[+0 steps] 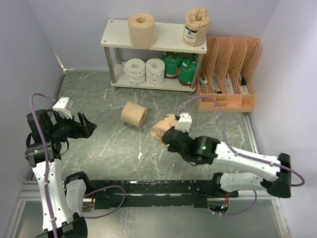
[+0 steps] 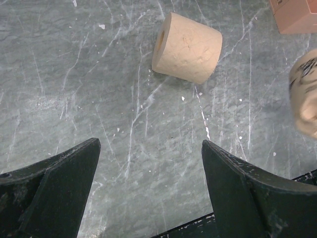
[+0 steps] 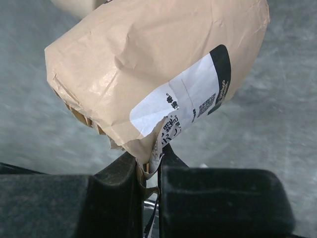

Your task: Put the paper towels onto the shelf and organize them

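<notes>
My right gripper (image 1: 167, 135) (image 3: 153, 154) is shut on a pinch of the paper wrapping of a tan wrapped paper towel roll (image 1: 162, 127) (image 3: 148, 69) with a barcode label, at mid-table. A bare tan roll (image 1: 134, 114) (image 2: 188, 47) lies on its side just left of it. To the far left my left gripper (image 1: 87, 126) (image 2: 150, 144) is open over bare table, well short of that roll. The shelf (image 1: 168, 37) carries a bare tan roll (image 1: 141, 29) and a wrapped roll (image 1: 196, 27) on top, with two white patterned rolls (image 1: 144, 71) and two green ones (image 1: 180, 67) below.
An orange perforated file organizer (image 1: 229, 74) (image 2: 297, 15) stands right of the shelf, against the right wall. Walls close in the table on the left, back and right. A black rail (image 1: 158, 191) runs along the near edge between the arm bases.
</notes>
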Robot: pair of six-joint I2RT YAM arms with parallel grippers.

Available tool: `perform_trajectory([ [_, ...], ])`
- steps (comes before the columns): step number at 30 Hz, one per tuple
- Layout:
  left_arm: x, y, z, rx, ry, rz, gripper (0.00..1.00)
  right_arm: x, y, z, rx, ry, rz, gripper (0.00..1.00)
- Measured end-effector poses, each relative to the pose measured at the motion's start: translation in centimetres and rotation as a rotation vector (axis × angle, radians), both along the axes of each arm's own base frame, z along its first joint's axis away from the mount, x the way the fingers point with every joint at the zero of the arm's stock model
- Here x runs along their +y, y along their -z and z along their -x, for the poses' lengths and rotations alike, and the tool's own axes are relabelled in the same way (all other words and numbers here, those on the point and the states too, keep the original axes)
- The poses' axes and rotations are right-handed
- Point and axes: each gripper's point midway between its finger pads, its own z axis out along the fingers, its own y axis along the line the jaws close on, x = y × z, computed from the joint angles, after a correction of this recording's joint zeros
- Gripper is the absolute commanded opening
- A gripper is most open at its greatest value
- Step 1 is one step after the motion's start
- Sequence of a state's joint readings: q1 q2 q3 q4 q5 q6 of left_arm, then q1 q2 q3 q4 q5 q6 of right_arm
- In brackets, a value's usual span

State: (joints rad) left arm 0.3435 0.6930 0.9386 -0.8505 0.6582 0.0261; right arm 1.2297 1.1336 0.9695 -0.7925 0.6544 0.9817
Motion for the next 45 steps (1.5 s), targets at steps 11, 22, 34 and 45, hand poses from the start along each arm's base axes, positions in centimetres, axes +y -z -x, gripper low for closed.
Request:
perform_trajectory([
  [11, 0.0, 0.1, -0.1, 0.007, 0.0, 0.003, 0.95, 3.9, -13.2, -8.2, -0.183, 0.115, -0.518, 0.0],
  [22, 0.3, 1.2, -0.8, 0.063, 0.0, 0.022, 0.95, 4.1, -32.7, -24.7, -0.396, 0.187, -1.043, 0.0],
  [34, 0.4, 1.6, -1.0, 0.083, -0.001, 0.029, 0.95, 4.8, -30.7, -36.8, -0.231, 0.281, -1.271, 0.0],
  [45, 0.4, 1.7, -1.1, 0.089, -0.002, 0.031, 0.95, 1.9, -28.0, -36.8, -0.181, 0.441, -1.253, 0.48],
])
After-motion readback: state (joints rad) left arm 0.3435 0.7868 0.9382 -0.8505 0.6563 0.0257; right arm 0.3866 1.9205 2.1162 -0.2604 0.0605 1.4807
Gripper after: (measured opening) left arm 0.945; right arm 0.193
